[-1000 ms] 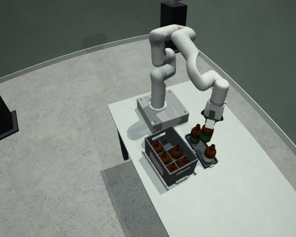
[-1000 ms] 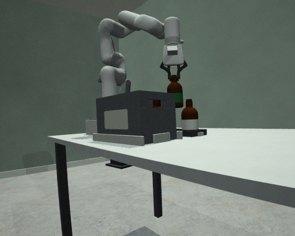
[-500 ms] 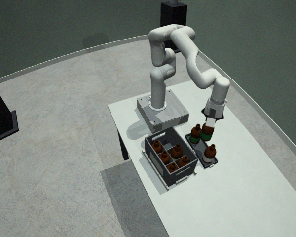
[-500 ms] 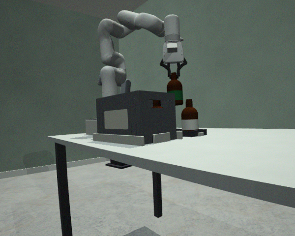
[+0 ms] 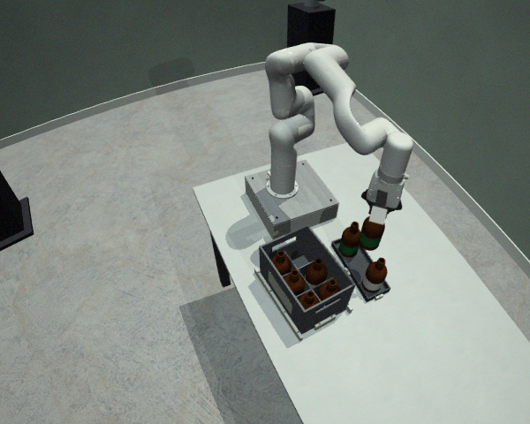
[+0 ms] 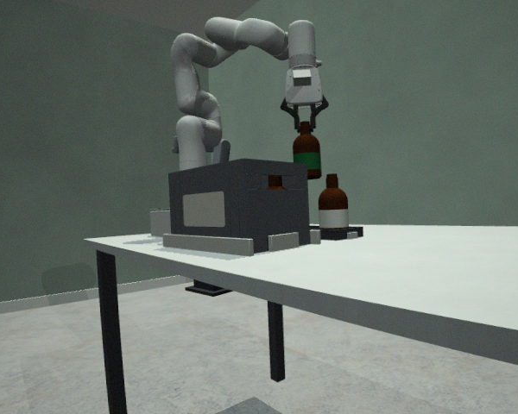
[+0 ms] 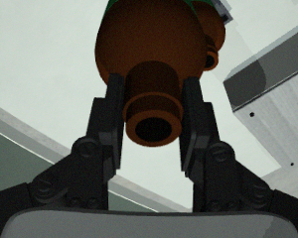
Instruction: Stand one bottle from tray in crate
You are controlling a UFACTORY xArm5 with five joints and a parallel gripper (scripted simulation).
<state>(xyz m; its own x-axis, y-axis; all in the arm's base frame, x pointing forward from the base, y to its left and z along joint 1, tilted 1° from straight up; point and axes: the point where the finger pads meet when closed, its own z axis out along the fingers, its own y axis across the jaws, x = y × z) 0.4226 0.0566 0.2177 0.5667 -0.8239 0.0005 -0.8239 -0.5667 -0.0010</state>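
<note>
My gripper (image 6: 305, 127) (image 7: 152, 95) is shut on the neck of a brown bottle with a green label (image 5: 370, 239) (image 6: 306, 159) (image 7: 149, 45), held upright above the back of the tray (image 5: 359, 264) (image 6: 335, 234). Another green-labelled bottle (image 5: 349, 241) stands on the tray near the held one. A white-labelled bottle (image 5: 374, 276) (image 6: 332, 207) stands at its front end. The dark crate (image 5: 343, 299) (image 6: 277, 218) is level beside the tray. Several brown bottles stand in it; the cell at the back right, nearest the arm's base, looks empty. The crate's walls hide the lower parts of its bottles.
Pale guide strips (image 5: 279, 306) (image 6: 205, 243) lie along the crate's foot. The arm's base block (image 5: 297, 196) stands behind the crate. The crate's walls rise well above the tray. The table's edge (image 5: 268, 349) runs along the crate's left side.
</note>
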